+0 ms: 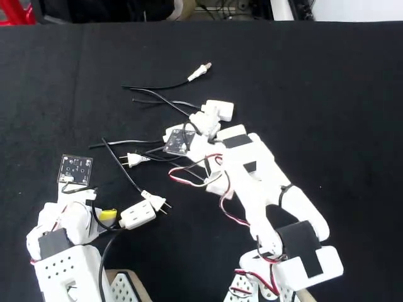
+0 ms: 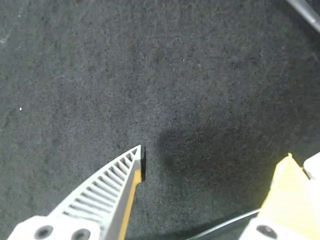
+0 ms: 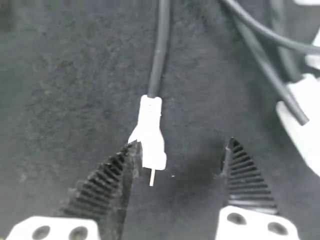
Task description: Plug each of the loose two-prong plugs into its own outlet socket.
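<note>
- The left arm [image 1: 63, 233] sits folded at the near left corner; the left gripper [image 2: 215, 152] hangs over the bare black mat [image 2: 150, 75]; its white ribbed finger [image 2: 107, 187] and yellow finger [image 2: 287, 195] are spread wide with nothing between them.
- Just right of that arm a white outlet socket [image 1: 137, 215] lies on the mat; the near plug [image 1: 154, 202] lies at its far right corner, prongs pointing right; whether the two touch I cannot tell.
- A little farther off, the middle plug [image 1: 134, 160] lies loose, prongs pointing left; its cord trails right toward the right arm [image 1: 264, 182].
- That arm stretches from the near right to the table's middle; the right gripper [image 3: 182, 147] stands open low over the mat; a white two-prong plug [image 3: 150, 140] lies between its dark ribbed fingers, touching one finger [image 3: 107, 185] and apart from the other; one prong shows, pointing toward the wrist; its black cord [image 3: 160, 50] leads away.
- Farthest, the far plug [image 1: 200, 71] lies alone, its tip pointing far and right; its black cord curves off to the left.
</note>
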